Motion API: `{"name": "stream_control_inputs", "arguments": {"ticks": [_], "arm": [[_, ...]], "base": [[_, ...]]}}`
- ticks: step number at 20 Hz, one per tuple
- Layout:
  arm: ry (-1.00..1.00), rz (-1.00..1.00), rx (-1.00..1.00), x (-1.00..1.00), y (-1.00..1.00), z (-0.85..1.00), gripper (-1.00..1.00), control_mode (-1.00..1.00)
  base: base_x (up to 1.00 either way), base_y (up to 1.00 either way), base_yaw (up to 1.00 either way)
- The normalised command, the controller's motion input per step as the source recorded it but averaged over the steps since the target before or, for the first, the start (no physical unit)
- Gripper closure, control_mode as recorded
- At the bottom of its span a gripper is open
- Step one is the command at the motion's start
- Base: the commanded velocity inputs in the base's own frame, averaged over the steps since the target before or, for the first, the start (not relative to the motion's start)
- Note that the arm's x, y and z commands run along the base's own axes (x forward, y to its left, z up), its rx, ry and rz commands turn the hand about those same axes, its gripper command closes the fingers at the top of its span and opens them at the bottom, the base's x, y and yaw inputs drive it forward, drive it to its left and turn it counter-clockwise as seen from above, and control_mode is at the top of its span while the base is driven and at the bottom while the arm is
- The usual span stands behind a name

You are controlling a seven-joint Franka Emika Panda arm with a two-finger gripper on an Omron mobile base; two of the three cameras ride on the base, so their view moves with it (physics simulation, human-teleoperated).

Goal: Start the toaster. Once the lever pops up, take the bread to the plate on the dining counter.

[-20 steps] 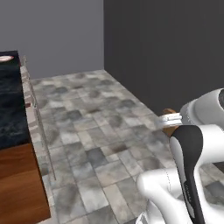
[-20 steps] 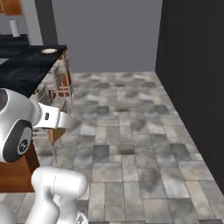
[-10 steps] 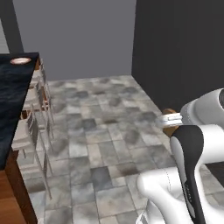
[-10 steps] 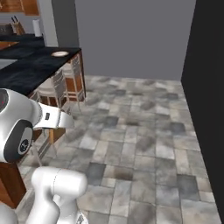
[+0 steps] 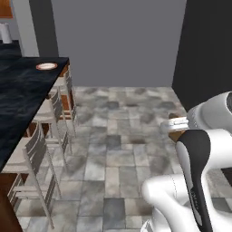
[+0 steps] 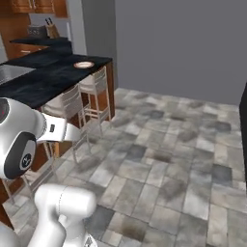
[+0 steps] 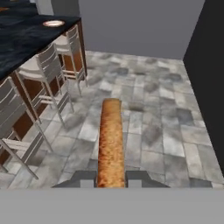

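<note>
Jaws clamped tight on the thin tan-brown slice of toast [image 7: 109,142] — held edge-on, sticking straight out ahead over the grey stone-tile floor [image 7: 148,113]. Forearm folded in close, level. Small round orange-rimmed plate [image 5: 46,66] way off at the far end of the long black marbled worktop [image 5: 22,97] — metal stools [image 7: 46,74] lined alongside.

The long black marbled stone dining counter [image 5: 22,97] on its reddish-brown wooden base runs along the left side. The small round plate with an orange-red rim [image 5: 46,66] lies on it near the far corner, at about ten o'clock in the left base view. The grey stone-tiled floor [image 5: 118,149] carries pale metal-framed stools [image 5: 43,152] just beside the counter.
</note>
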Motion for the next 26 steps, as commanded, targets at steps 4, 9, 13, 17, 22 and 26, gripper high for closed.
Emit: {"name": "stream_control_inputs", "arguments": {"ticks": [4,9,13,17,22,26], "arm": [[0.00,0.00,0.00,0.00,0.00,0.00,1.00,1.00],[0.00,0.00,0.00,0.00,0.00,0.00,1.00,1.00],[0.00,0.00,0.00,0.00,0.00,0.00,1.00,1.00],[0.00,0.00,0.00,0.00,0.00,0.00,1.00,1.00],[0.00,0.00,0.00,0.00,0.00,0.00,1.00,1.00],[0.00,0.00,0.00,0.00,0.00,0.00,1.00,1.00]], "base": [[1.00,-0.60,0.38],[1.00,-0.59,0.40],[1.00,-0.58,0.41],[1.00,-0.56,0.42],[1.00,-0.57,0.43],[1.00,-0.65,0.44]]}}
